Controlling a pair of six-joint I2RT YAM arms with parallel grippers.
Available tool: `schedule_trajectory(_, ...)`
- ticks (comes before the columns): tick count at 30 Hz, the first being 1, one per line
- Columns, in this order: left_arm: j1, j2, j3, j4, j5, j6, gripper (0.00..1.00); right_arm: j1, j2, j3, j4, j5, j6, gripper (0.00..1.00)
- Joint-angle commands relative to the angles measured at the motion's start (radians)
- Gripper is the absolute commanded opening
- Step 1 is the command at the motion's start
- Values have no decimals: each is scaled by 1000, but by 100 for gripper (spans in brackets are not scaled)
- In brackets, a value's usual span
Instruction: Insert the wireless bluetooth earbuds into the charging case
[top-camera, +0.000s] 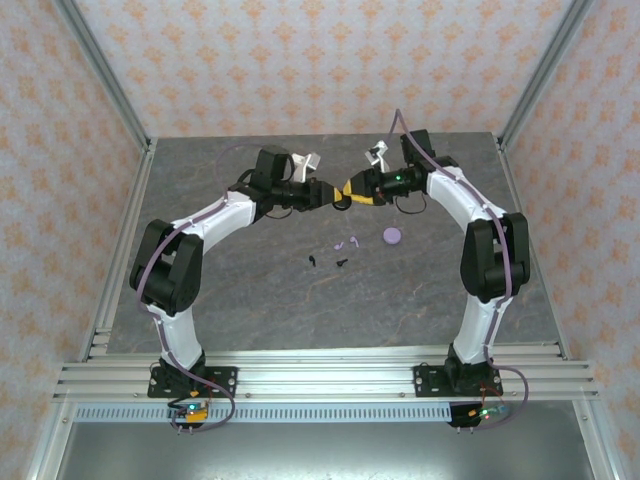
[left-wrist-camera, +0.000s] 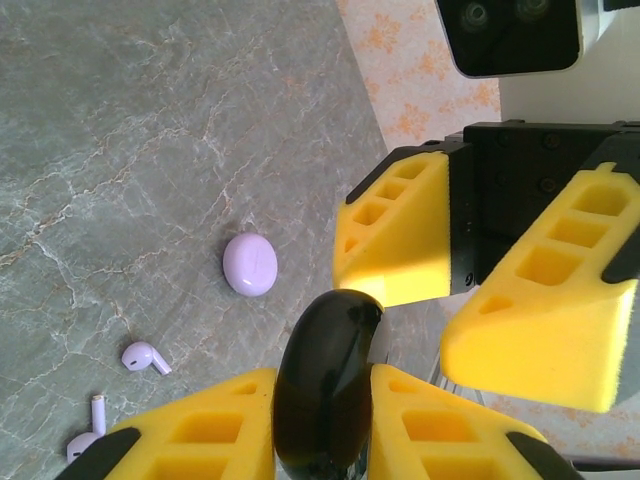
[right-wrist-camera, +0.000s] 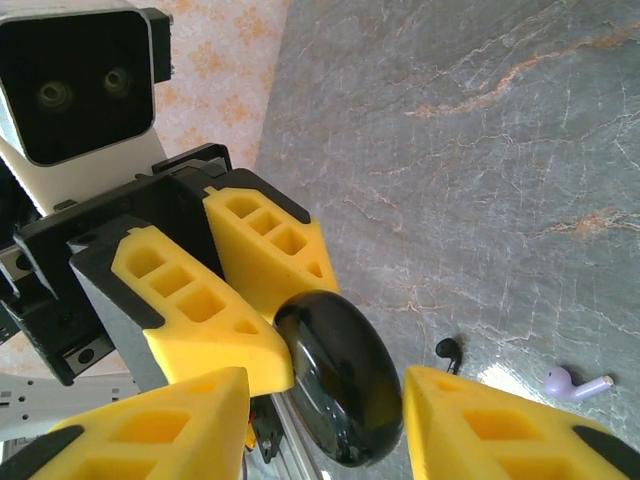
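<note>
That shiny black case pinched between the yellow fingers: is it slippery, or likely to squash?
The black case looks glossy and rounded, so it may slip or twist in the left gripper. It shows no dent under the pinch, so it is probably rigid. Being small, it is likely light.

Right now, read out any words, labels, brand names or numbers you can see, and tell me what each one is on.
No readable text in any view.
Black case: plain glossy shell, no marking.
Lavender case: plain, no logo visible.
Wallpaper: floral pattern only, no letters.
Small boards at the arm bases: too small to read anything.
</note>
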Motion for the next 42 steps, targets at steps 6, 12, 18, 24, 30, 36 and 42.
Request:
schedule_trajectory(6, -8, -47, 28, 2, 28, 26, 23, 8, 16, 26, -23, -46, -39, 45)
schedule_trajectory(12, -10, -49, 26, 16, 31, 23, 23, 11, 25, 32, -39, -60, -53, 41)
schedule_trajectory(18, -17, -55, 25, 24, 39, 25, 23, 13, 32, 38, -42, -58, -52, 35)
schedule_trajectory(24, -20, -62, 21, 27, 33, 19, 24, 13, 12, 34, -18, -59, -27, 25)
schedule_trajectory(30, -21, -87, -19, 93, 28, -26, 33, 8, -9, 11, 43, -57, 25, 23)
schedule_trajectory(36, -20, -95, -43, 111, 13, -42, 41, 8, -20, 13, 54, -65, 38, 22)
schedule_trajectory(42, -23, -95, -55, 123, 6, -54, 45, 8, -26, 16, 55, -69, 44, 22)
